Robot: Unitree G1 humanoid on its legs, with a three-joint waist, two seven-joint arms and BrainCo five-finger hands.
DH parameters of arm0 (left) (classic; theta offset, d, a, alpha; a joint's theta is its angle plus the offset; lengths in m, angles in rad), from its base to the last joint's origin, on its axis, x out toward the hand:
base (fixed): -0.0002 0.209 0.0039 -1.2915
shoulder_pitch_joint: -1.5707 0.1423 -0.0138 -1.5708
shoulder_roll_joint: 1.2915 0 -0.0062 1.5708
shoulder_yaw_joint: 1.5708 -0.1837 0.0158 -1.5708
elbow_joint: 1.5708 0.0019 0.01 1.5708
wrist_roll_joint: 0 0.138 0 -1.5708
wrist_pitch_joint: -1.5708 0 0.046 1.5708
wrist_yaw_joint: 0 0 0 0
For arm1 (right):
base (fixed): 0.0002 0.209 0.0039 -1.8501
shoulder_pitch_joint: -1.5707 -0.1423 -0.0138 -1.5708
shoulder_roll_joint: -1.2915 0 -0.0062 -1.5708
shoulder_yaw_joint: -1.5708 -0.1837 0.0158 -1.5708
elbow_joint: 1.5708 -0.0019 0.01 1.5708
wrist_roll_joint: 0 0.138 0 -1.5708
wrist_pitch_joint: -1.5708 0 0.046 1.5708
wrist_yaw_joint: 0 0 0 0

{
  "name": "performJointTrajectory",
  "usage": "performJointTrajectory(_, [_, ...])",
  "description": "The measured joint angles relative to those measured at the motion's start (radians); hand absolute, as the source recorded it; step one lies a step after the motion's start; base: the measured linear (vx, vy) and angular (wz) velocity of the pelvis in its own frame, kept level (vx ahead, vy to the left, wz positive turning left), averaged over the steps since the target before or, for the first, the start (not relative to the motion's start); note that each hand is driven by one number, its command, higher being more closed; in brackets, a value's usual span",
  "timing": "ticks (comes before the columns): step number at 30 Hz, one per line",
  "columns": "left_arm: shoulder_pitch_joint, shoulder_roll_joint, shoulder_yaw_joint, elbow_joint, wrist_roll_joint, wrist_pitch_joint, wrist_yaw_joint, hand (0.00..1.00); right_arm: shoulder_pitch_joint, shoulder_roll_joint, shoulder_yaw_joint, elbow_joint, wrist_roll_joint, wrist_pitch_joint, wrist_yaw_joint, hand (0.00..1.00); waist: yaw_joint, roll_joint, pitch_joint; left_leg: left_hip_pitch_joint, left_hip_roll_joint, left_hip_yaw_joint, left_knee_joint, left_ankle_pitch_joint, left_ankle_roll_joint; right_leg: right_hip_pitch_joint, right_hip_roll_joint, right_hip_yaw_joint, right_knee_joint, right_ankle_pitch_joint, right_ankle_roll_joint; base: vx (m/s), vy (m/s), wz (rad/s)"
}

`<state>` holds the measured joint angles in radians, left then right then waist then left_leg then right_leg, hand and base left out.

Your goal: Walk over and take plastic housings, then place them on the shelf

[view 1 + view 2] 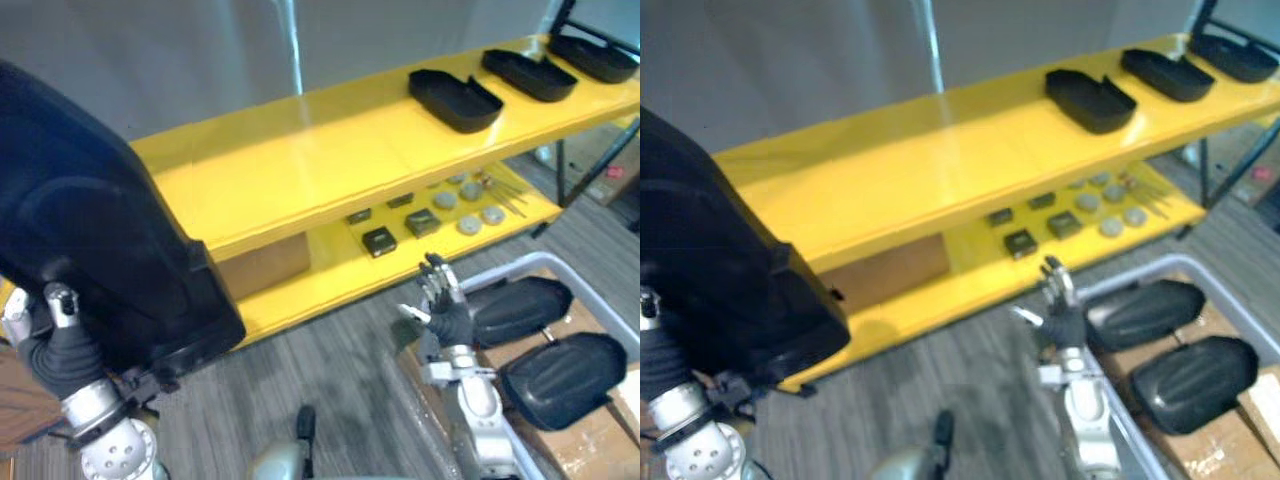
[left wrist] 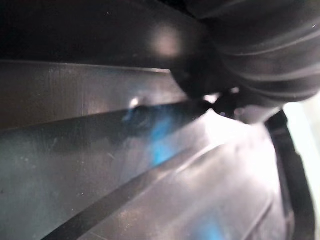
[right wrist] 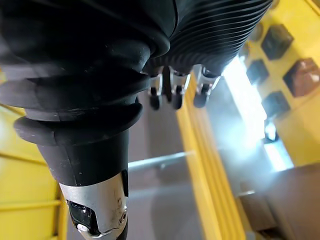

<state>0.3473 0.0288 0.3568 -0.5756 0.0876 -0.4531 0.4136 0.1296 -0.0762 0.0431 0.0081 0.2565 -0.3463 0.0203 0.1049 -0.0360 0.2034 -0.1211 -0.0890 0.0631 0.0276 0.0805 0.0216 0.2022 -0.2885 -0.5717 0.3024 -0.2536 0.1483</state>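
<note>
A large black plastic housing (image 1: pixel 90 230) is raised at the left, in front of the yellow shelf (image 1: pixel 300 150). My left hand (image 1: pixel 58 345) is shut on its lower edge, with the thumb against its face; the left wrist view shows its glossy surface (image 2: pixel 125 150) from very close. Three more black housings (image 1: pixel 455 100) lie in a row on the right part of the top board. My right hand (image 1: pixel 445 300) hangs open and holds nothing, between the shelf's lower board and a grey bin (image 1: pixel 497 270). Two housings (image 1: pixel 520 310) lie in that bin.
The lower board carries small black blocks (image 1: pixel 380 241) and grey discs (image 1: pixel 468 225). A brown cardboard box (image 1: pixel 265 268) stands under the top board. The bin rests on cardboard (image 1: pixel 590 445) at the lower right. Grey carpet floor (image 1: pixel 340 370) lies before the shelf.
</note>
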Motion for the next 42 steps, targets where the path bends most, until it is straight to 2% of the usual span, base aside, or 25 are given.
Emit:
performJointTrajectory(1, [-0.007,0.002,-0.005,0.0,0.0,-0.001,-0.001,1.0,0.002,-0.002,-0.008,0.001,0.015,0.004,0.001,0.0,-0.007,0.004,-0.001,-0.002,-0.002,-0.006,0.023,-0.016,0.003,-0.021,-0.02,0.005,0.072,0.007,-0.015,0.15,0.085,0.29])
performJointTrajectory(3, [-0.04,0.016,-0.006,-0.001,0.001,-0.002,-0.003,1.0,0.003,0.003,-0.054,0.002,0.083,0.007,0.004,0.0,-0.013,0.002,-0.002,0.042,-0.004,-0.006,0.053,-0.074,0.026,-0.15,-0.089,0.117,0.393,0.113,-0.166,0.16,0.148,0.04])
performJointTrajectory(4, [-0.044,0.025,-0.009,-0.001,0.007,-0.001,-0.002,1.0,0.003,0.006,-0.068,0.004,0.086,0.006,0.003,0.0,-0.016,0.0,-0.001,0.061,-0.005,-0.009,0.051,-0.085,0.031,-0.179,-0.096,0.16,0.461,0.168,-0.175,0.3,0.118,0.0])
performJointTrajectory(5, [-0.047,0.058,-0.017,0.0,0.011,0.005,0.003,1.0,0.006,0.018,-0.09,0.013,0.093,0.003,0.005,0.0,-0.036,0.002,0.0,0.088,-0.002,-0.032,0.048,-0.105,0.046,-0.239,-0.089,0.239,0.562,0.178,-0.145,0.22,0.057,0.15])
performJointTrajectory(7, [-0.065,0.091,-0.028,0.012,0.009,0.015,0.006,1.0,0.008,0.03,-0.118,0.006,0.09,0.001,0.006,0.0,-0.062,-0.003,-0.003,0.113,0.006,-0.063,0.05,-0.122,0.055,-0.308,-0.035,0.279,0.581,0.058,-0.117,0.28,0.039,0.29])
performJointTrajectory(9, [-0.119,0.107,-0.056,0.049,0.009,0.038,0.006,1.0,0.01,0.03,-0.173,-0.001,0.066,0.001,0.002,0.0,-0.068,0.002,0.0,0.15,0.013,-0.083,0.037,-0.136,0.055,-0.381,0.032,0.276,0.452,-0.004,-0.128,0.27,0.023,0.18])
performJointTrajectory(10, [-0.132,0.113,-0.06,0.06,0.007,0.049,0.006,1.0,0.007,0.029,-0.189,-0.002,0.063,0.001,0.003,0.0,-0.068,0.006,0.001,0.16,0.016,-0.084,0.033,-0.14,0.053,-0.401,0.049,0.277,0.392,-0.003,-0.127,0.25,-0.008,0.13])
performJointTrajectory(12, [-0.174,0.126,-0.067,0.107,0.005,0.081,0.006,1.0,0.007,0.01,-0.235,-0.016,0.062,0.0,0.003,0.0,-0.094,0.022,0.007,0.182,0.021,-0.115,0.06,-0.171,0.031,-0.451,0.109,0.333,0.149,0.04,-0.083,0.29,-0.064,0.55])
performJointTrajectory(14, [-0.195,0.126,-0.093,0.141,0.0,0.097,0.006,1.0,0.026,0.0,-0.258,-0.045,0.071,-0.001,0.014,0.0,-0.128,0.028,0.007,0.193,0.018,-0.177,0.085,-0.202,0.015,-0.446,0.136,0.417,0.048,0.087,-0.067,0.34,-0.179,1.06])
performJointTrajectory(16, [-0.194,0.124,-0.127,0.145,-0.007,0.097,-0.004,1.0,0.047,-0.001,-0.263,-0.091,0.074,-0.01,0.03,0.0,-0.134,0.003,-0.007,0.191,0.0,-0.228,0.115,-0.246,-0.003,-0.422,0.135,0.472,-0.026,0.139,-0.078,0.3,-0.239,0.96])
performJointTrajectory(17, [-0.183,0.115,-0.154,0.145,-0.006,0.098,-0.006,1.0,0.05,-0.009,-0.263,-0.109,0.073,-0.02,0.045,0.0,-0.132,-0.003,-0.012,0.191,0.005,-0.235,0.137,-0.289,-0.021,-0.396,0.133,0.459,-0.055,0.264,-0.083,0.27,-0.259,0.66])
performJointTrajectory(18, [-0.162,0.099,-0.185,0.149,-0.004,0.1,-0.016,1.0,0.046,-0.031,-0.262,-0.112,0.073,-0.024,0.052,0.0,-0.121,0.043,-0.018,0.189,0.057,-0.207,0.152,-0.312,-0.035,-0.373,0.164,0.421,-0.068,0.259,-0.095,0.33,-0.288,0.53])
performJointTrajectory(20, [-0.149,0.084,-0.2,0.151,0.0,0.103,-0.043,1.0,0.036,-0.052,-0.263,-0.111,0.073,-0.024,0.055,0.0,-0.12,0.088,-0.039,0.191,0.106,-0.143,0.134,-0.298,-0.068,-0.346,0.191,0.379,-0.1,0.259,-0.11,0.42,-0.263,0.46])
performJointTrajectory(21, [-0.152,0.073,-0.203,0.146,0.0,0.103,-0.044,1.0,0.024,-0.062,-0.266,-0.111,0.072,-0.024,0.055,0.0,-0.12,0.096,-0.044,0.207,0.123,-0.106,0.105,-0.277,-0.097,-0.328,0.203,0.378,-0.119,0.257,-0.113,0.33,-0.153,0.41])
performJointTrajectory(23, [-0.153,0.072,-0.203,0.144,0.0,0.102,-0.043,1.0,0.001,-0.069,-0.277,-0.111,0.073,-0.034,0.051,0.0,-0.118,0.098,-0.045,0.226,0.136,-0.074,0.1,-0.261,-0.093,-0.293,0.218,0.376,-0.146,0.252,-0.121,0.23,-0.079,0.1])
performJointTrajectory(25, [-0.154,0.072,-0.203,0.147,-0.001,0.103,-0.043,1.0,-0.01,-0.068,-0.294,-0.112,0.073,-0.055,0.04,0.0,-0.119,0.09,-0.04,0.21,0.133,-0.05,0.176,-0.26,-0.093,-0.259,0.218,0.377,-0.162,0.237,-0.121,0.16,-0.038,0.06])
performJointTrajectory(27, [-0.167,0.071,-0.205,0.164,-0.001,0.103,-0.043,1.0,-0.002,-0.067,-0.306,-0.113,0.072,-0.083,0.018,0.0,-0.12,0.071,-0.025,0.14,0.123,-0.023,0.378,-0.26,-0.093,-0.213,0.203,0.376,-0.176,0.212,-0.119,0.09,-0.028,0.12])
performJointTrajectory(29, [-0.172,0.07,-0.206,0.184,-0.002,0.104,-0.047,1.0,0.004,-0.068,-0.324,-0.116,0.045,-0.1,-0.019,0.0,-0.121,0.074,-0.005,0.062,0.169,0.058,0.613,-0.268,-0.075,-0.133,0.198,0.363,-0.207,0.196,-0.138,0.12,0.02,0.06])
performJointTrajectory(30, [-0.174,0.071,-0.212,0.185,-0.002,0.104,-0.051,1.0,0.003,-0.066,-0.349,-0.116,0.041,-0.118,-0.038,0.0,-0.121,0.088,-0.011,0.045,0.207,0.108,0.593,-0.318,-0.067,-0.105,0.195,0.352,-0.219,0.194,-0.141,0.14,0.056,0.06])
performJointTrajectory(32, [-0.194,0.071,-0.227,0.185,-0.002,0.095,-0.066,1.0,0.0,-0.071,-0.396,-0.114,0.01,-0.149,-0.081,0.0,-0.129,0.097,-0.01,0.027,0.243,0.175,0.487,-0.333,-0.072,-0.085,0.175,0.345,-0.227,0.19,-0.129,0.11,0.07,0.09])
performJointTrajectory(34, [-0.212,0.072,-0.253,0.185,-0.002,0.085,-0.07,1.0,0.006,-0.084,-0.422,-0.119,0.001,-0.181,-0.119,0.0,-0.15,0.118,-0.019,0.032,0.27,0.223,0.324,-0.225,-0.083,-0.073,0.161,0.33,-0.221,0.178,-0.082,0.13,0.196,0.12])
performJointTrajectory(35, [-0.222,0.073,-0.273,0.189,-0.002,0.085,-0.077,1.0,0.006,-0.098,-0.432,-0.124,-0.002,-0.194,-0.14,0.0,-0.155,0.147,-0.035,0.041,0.277,0.203,0.255,-0.17,-0.116,-0.081,0.168,0.333,-0.205,0.163,-0.058,0.14,0.241,0.09])
performJointTrajectory(36, [-0.233,0.078,-0.274,0.195,-0.005,0.086,-0.085,1.0,0.004,-0.092,-0.437,-0.125,-0.008,-0.198,-0.156,0.0,-0.158,0.139,-0.036,0.062,0.258,0.203,0.226,-0.164,-0.111,-0.078,0.154,0.338,-0.195,0.16,-0.053,0.13,0.206,0.02])
performJointTrajectory(39, [-0.272,0.103,-0.275,0.197,-0.05,0.119,-0.123,1.0,0.006,-0.079,-0.433,-0.179,-0.044,-0.2,-0.198,0.0,-0.176,0.075,-0.026,0.127,0.169,0.226,0.084,-0.112,-0.078,-0.081,0.086,0.346,-0.195,0.16,-0.045,0.09,0.161,0.04])
performJointTrajectory(42, [-0.28,0.125,-0.299,0.197,-0.093,0.183,-0.188,1.0,0.003,-0.074,-0.436,-0.227,-0.078,-0.2,-0.228,0.0,-0.175,0.053,-0.031,0.148,0.152,0.239,0.05,-0.107,-0.074,-0.078,0.075,0.35,-0.21,0.166,-0.037,0.08,0.076,-0.02])
